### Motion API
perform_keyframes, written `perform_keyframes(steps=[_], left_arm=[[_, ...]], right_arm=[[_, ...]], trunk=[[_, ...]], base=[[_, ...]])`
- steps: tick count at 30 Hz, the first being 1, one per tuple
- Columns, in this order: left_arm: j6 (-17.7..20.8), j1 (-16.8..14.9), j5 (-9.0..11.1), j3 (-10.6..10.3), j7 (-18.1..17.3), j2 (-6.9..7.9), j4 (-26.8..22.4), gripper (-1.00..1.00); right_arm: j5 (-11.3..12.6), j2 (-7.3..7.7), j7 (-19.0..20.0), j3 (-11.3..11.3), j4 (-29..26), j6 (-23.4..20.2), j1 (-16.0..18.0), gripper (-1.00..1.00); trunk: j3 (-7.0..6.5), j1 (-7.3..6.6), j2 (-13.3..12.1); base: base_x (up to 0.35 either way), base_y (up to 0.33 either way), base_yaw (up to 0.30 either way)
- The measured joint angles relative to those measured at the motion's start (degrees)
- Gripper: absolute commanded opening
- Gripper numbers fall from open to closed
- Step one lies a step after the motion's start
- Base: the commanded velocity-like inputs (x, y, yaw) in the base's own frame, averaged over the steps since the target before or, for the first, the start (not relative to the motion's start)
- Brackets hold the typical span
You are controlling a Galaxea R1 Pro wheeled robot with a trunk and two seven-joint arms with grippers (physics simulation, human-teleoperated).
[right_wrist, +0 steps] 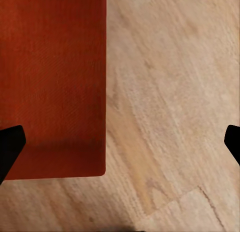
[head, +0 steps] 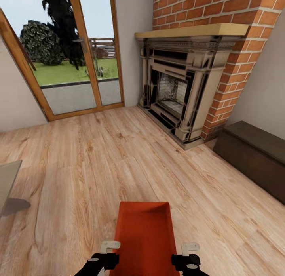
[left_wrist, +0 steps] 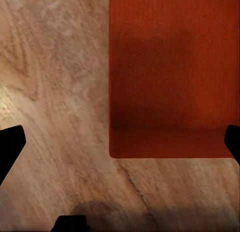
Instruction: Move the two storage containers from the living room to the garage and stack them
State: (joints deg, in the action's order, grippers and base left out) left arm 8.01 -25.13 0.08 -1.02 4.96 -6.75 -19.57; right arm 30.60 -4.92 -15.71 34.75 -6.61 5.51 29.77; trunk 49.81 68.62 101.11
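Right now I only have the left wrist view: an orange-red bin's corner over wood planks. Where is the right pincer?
Observer: In the head view, the right pincer sits at the storage container's right side, and the left pincer at its left side.
Operator: Is the right one open?
Observer: Yes. In the right wrist view its fingertips stand wide apart, one over the container's edge.
Operator: What lies ahead of us?
Observer: A brick fireplace is ahead, with glass doors to its left and a dark brown chest by the right wall.
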Motion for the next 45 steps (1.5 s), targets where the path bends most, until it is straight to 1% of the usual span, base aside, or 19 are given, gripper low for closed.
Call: perform_keyframes(steps=[6, 31, 41, 45], left_arm=[[0.08, 0.00, 0.00, 0.04, 0.07, -0.24, 0.01, 1.00], [0.17, 0.01, 0.05, 0.07, 0.15, -0.27, 0.01, 1.00], [0.26, 0.00, 0.08, 0.03, 0.09, -0.27, -0.02, 1.00], [0.73, -0.01, 0.05, 0.02, 0.09, -0.35, -1.77, 1.00]], right_arm=[[0.07, 0.03, 0.00, 0.02, -0.01, -0.22, 0.00, 1.00], [0.08, 0.10, 0.04, 0.10, -0.03, -0.28, 0.00, 1.00], [0.09, 0.08, 0.02, 0.09, -0.02, -0.30, -0.01, 1.00], [-0.14, 0.10, 0.06, 0.20, -0.09, -0.32, -0.01, 1.00]], trunk=[[0.24, 0.00, 0.00], [0.27, 0.00, 0.00], [2.06, 2.19, 4.00], [2.77, 3.07, 5.60]], base=[[0.000, 0.000, 0.039], [0.000, 0.000, 0.001], [0.000, 0.000, 0.000], [0.000, 0.000, 0.000]])
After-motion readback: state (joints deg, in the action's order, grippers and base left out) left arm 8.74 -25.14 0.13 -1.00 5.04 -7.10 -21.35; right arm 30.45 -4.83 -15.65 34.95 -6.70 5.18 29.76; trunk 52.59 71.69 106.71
